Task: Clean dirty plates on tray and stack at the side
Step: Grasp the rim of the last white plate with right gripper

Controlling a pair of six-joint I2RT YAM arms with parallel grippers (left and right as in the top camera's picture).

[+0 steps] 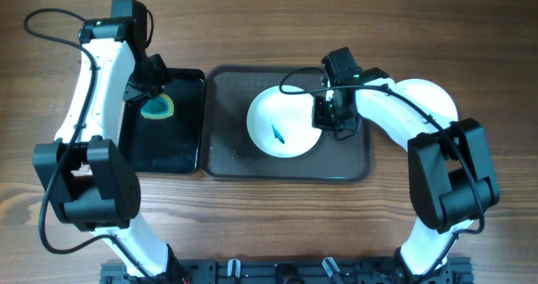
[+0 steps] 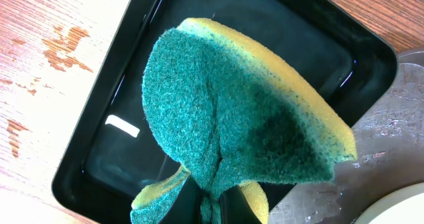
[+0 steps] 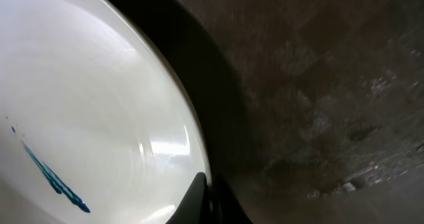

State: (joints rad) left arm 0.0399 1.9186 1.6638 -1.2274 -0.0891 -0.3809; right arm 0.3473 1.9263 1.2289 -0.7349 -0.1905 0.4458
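Since blue streak (image 3: 50, 177) needs wiping, left end effector (image 2: 211, 207) pinches 1 sponge (image 2: 232, 111), hung over small black tray (image 2: 93, 164), likely for drips. Right end effector (image 3: 211, 201) nips rim of dirty plate (image 3: 86, 105), likely to steady it. Plate lies mid big tray (image 1: 227, 149). Count: 1 plate sure, 2 trays, 1 sponge. White round shape (image 1: 430, 95) under right arm: cannot tell.

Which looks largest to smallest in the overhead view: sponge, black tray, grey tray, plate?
1. grey tray
2. black tray, clearly narrower
3. plate, sitting inside the grey tray
4. sponge, smallest by far
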